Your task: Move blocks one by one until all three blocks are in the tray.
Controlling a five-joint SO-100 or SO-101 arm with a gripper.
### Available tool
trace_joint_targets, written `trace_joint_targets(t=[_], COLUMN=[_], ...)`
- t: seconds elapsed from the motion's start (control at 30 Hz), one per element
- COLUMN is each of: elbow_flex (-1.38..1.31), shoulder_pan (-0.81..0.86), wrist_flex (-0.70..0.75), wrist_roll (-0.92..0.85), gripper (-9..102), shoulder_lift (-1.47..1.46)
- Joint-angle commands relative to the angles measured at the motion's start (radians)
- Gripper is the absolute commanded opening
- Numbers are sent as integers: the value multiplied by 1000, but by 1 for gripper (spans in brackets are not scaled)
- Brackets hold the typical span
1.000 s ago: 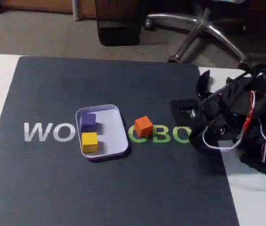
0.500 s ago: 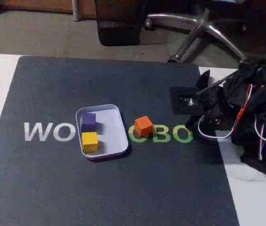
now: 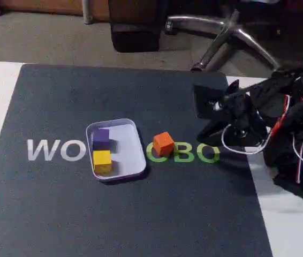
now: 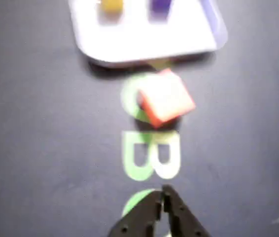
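Note:
The pale tray [image 3: 130,155] lies on the dark mat and holds the purple block [image 3: 100,135] and the yellow block [image 3: 102,159]. Just right of the tray, the orange block [image 3: 163,143] sits on the mat over green lettering. My gripper [image 3: 202,136] hangs to the right of the orange block, apart from it. In the wrist view the gripper [image 4: 163,190] is shut with nothing in it, at the bottom edge. Ahead of it lies the orange block [image 4: 165,98], then the tray [image 4: 144,39] with the yellow block [image 4: 112,5] and purple block [image 4: 160,4].
The dark mat [image 3: 114,214] carries white and green letters and covers most of the white table [image 3: 296,225]. The arm's black body and loose wires [image 3: 290,144] crowd the right side. A chair base [image 3: 232,35] stands on the floor beyond the table.
The arm has risen from its folded pose and swung its gripper left, toward the orange block. The three blocks and the tray have stayed put.

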Motion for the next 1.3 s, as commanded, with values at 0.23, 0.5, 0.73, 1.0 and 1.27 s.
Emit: trace_joint_targets(t=[0.23,0.5,0.73,1.0,1.27], elbow_flex=[-382,-730,-870,-879,-907], shoulder_pan=[14,-77,-86,-66,-17], wrist_flex=[227,275,285,238,43], wrist_roll=[-87,101,107,129,146], gripper=[-8,-8,-4,0,3], shoulder_lift=[-176,-623,-951,-1037,-1259])
